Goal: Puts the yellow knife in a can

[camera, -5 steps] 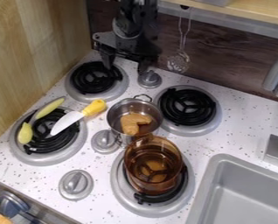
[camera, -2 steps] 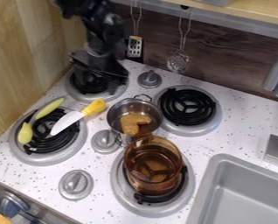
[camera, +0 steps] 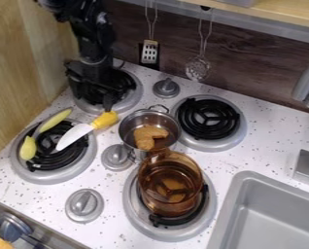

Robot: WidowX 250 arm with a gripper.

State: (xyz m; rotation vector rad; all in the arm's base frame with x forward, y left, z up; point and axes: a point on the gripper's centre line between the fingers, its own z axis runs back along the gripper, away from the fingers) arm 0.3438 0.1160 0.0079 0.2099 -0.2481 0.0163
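Though I can't tell the pincer's opening or grip, yellow knife lies near its 6 o'clock, handle closest, long axis roughly 2-to-8.

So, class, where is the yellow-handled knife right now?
In the camera view, the knife lies left of the metal pot, its blade over the front-left burner.

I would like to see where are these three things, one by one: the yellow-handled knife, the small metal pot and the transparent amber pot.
yellow-handled knife (camera: 75, 135): camera view, on its white blade
small metal pot (camera: 129, 128): camera view, on its inner wall
transparent amber pot (camera: 167, 204): camera view, on its near wall
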